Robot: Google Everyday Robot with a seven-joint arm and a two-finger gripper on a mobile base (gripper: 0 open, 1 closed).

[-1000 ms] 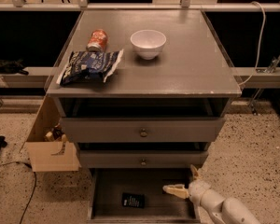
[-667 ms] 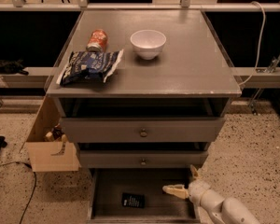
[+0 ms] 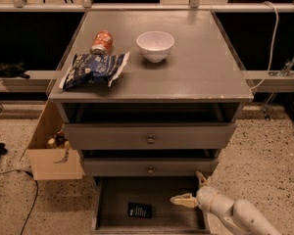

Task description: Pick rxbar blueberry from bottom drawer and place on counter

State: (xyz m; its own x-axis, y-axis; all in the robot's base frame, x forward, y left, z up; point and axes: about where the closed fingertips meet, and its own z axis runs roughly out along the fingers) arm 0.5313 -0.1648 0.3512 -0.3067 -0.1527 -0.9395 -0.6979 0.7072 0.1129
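**A:** Why leave the drawer (image 3: 115, 202) hanging open at the bottom of the frame?

**B:** Gives access to the bar (image 3: 139, 210), lying flat on its floor, bottom centre. Claw (image 3: 185, 186) lower right, near the bar but not touching, spread wide, gripping nothing. Probably lining up a grab. Desk (image 3: 196, 67) up top for the drop-off.

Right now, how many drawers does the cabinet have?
3. The top drawer and middle drawer sit stacked under the counter. The bottom drawer is open, with the rxbar inside. The gripper, open, is over its right side. None seems hidden.
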